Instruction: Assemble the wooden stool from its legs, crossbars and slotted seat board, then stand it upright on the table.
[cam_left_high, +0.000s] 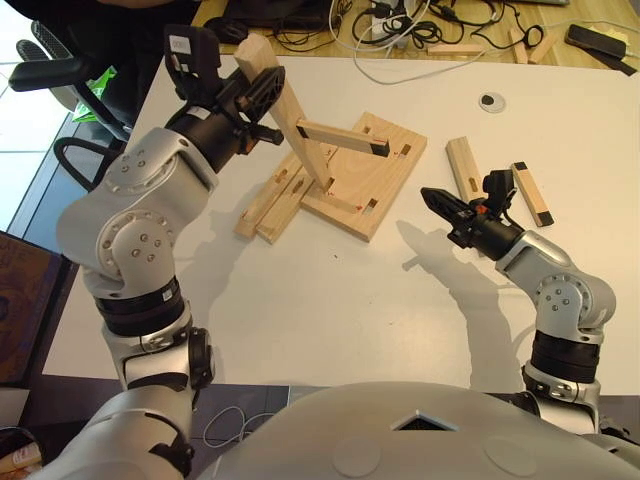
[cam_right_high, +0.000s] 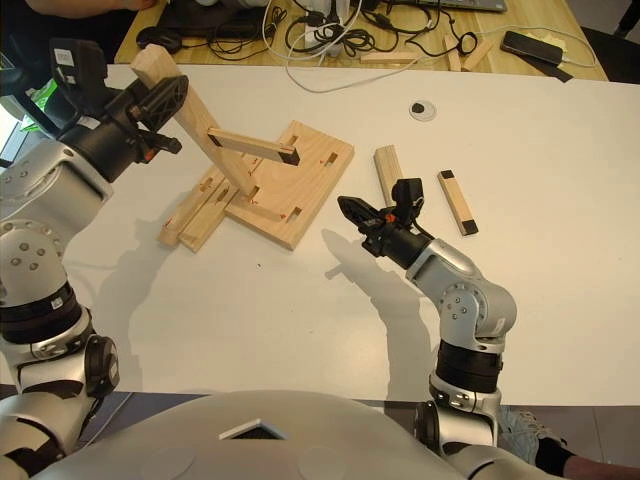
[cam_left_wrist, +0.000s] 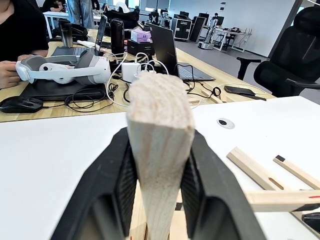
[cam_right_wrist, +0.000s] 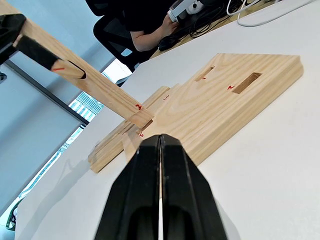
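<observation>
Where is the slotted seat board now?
In the eye views, the seat board lies flat mid-table, under the leg held by the left gripper, left of the right gripper.

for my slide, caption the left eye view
Left hand holds a leg at the seat board; right hand shut nearby.

One slotted board (cam_left_high: 372, 178) lies at the centre of the frame, with one leg (cam_left_high: 292, 108) standing tilted out of it and one crossbar (cam_left_high: 345, 138) jutting from that leg. Two wooden bars (cam_left_high: 268, 205) lie side by side against the board's left edge. Two more lie loose at centre right, a plain bar (cam_left_high: 462, 168) and a dark-tipped bar (cam_left_high: 531, 195), and one small round disc (cam_left_high: 491, 101) sits at upper right.
</observation>
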